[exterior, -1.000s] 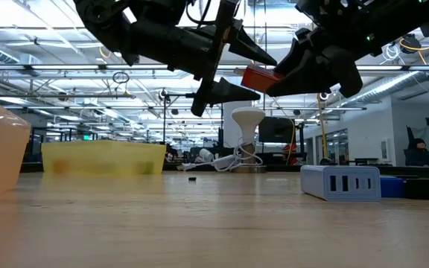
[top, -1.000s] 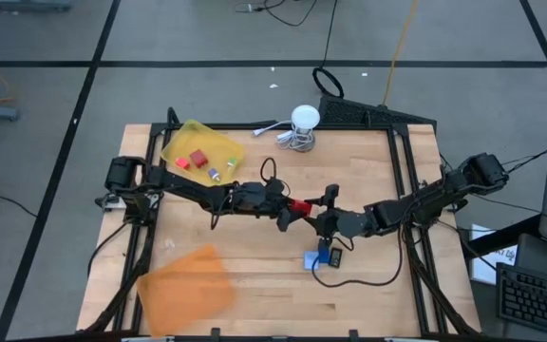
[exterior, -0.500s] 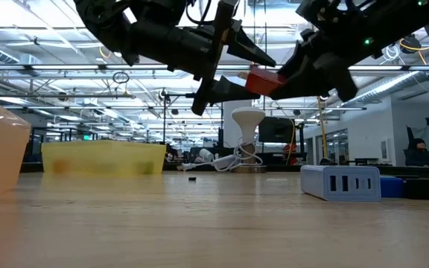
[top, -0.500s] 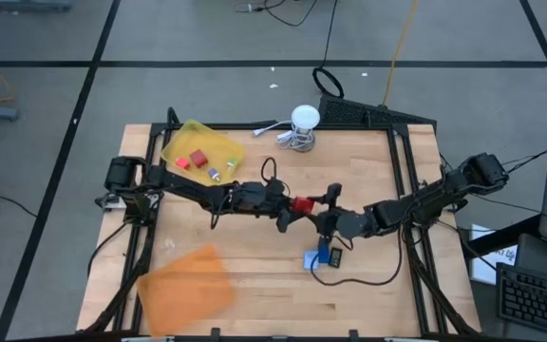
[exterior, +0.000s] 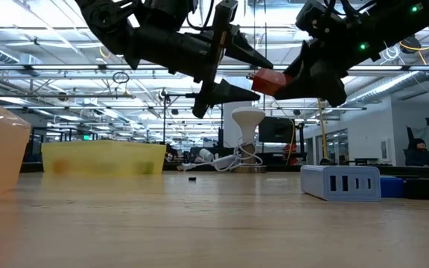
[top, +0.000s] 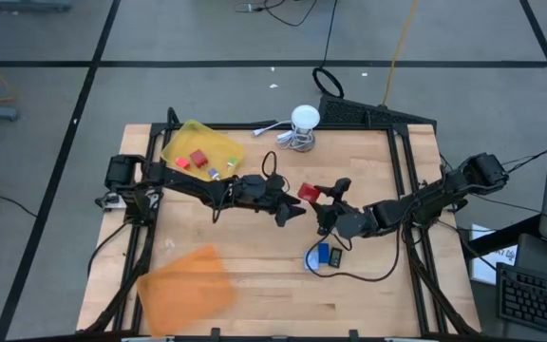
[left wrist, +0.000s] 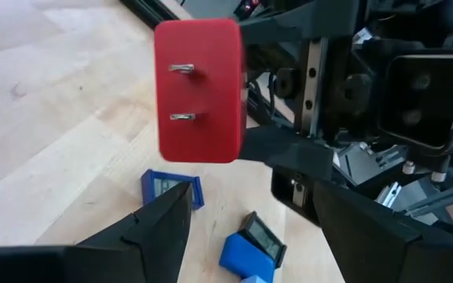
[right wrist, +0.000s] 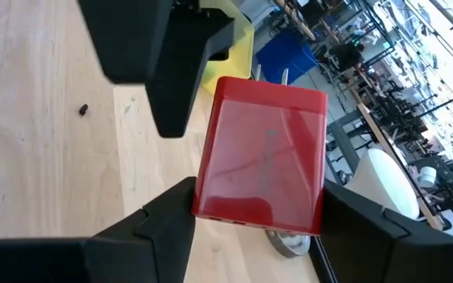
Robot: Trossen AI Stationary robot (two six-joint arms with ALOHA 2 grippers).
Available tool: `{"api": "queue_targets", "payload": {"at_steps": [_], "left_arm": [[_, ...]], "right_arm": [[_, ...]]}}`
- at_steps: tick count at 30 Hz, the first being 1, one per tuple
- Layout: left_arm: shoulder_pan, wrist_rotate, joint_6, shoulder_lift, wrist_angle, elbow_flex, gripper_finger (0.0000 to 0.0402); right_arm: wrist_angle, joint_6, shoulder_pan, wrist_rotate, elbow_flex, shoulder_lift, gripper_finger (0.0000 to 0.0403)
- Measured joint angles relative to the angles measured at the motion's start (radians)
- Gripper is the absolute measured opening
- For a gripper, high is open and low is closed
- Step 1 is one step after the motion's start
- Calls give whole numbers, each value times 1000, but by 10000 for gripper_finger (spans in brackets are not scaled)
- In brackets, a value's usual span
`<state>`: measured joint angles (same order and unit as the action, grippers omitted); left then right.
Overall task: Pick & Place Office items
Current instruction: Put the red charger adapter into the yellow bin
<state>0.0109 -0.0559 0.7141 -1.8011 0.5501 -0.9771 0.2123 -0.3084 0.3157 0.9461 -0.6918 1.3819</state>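
Note:
A red blocky piece (top: 308, 193) with two metal prongs (left wrist: 181, 93) hangs in the air over the table's middle, in my right gripper (top: 323, 201). My left gripper (top: 288, 206) is open and faces the pronged end from the left. Its fingers (left wrist: 160, 228) stop short of the piece and touch nothing. In the low view the piece (exterior: 269, 80) sits high above the table. Two blue pieces (top: 323, 256) lie on the wood nearer the front edge. Red and other small pieces (top: 198, 160) rest in the yellow tray (top: 224, 142). My right gripper pinches the red piece between its two fingers (right wrist: 152, 228), which sit on its two opposite narrow sides at the end away from the prongs (right wrist: 211, 200). The fingers come roughly level from the table's right. The piece is lifted clear, prongs pointing toward my left gripper.
An orange tray (top: 186, 290) lies at the near left corner. A white round object with a coiled cable (top: 303, 122) stands by the far edge. A grey charger block (exterior: 339, 182) and a dark cable (top: 368, 275) lie near the blue pieces. A tiny black bit (exterior: 192, 179) is on the wood.
My right gripper has carried the red piece a little toward the far edge and the right, away from my left gripper's open fingers. The blue pieces beneath it show more fully now. My left gripper has stayed open, nearly in place.

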Motion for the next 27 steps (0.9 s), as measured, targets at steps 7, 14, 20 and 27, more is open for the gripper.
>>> {"api": "queue_targets", "payload": {"at_steps": [7,14,20,27], "left_arm": [[0,4,-7,0,-2,0,259],[1,32,-21,0,3,0,260],[1,32,-21,0,-1,0,251],[-1,32,-29,0,-2,0,262]], "right_arm": [[11,5,0,-21,0,0,225],[24,13,1,-315,0,0,221],[39,17,0,-315,0,0,222],[60,9,0,-278,0,0,223]]}}
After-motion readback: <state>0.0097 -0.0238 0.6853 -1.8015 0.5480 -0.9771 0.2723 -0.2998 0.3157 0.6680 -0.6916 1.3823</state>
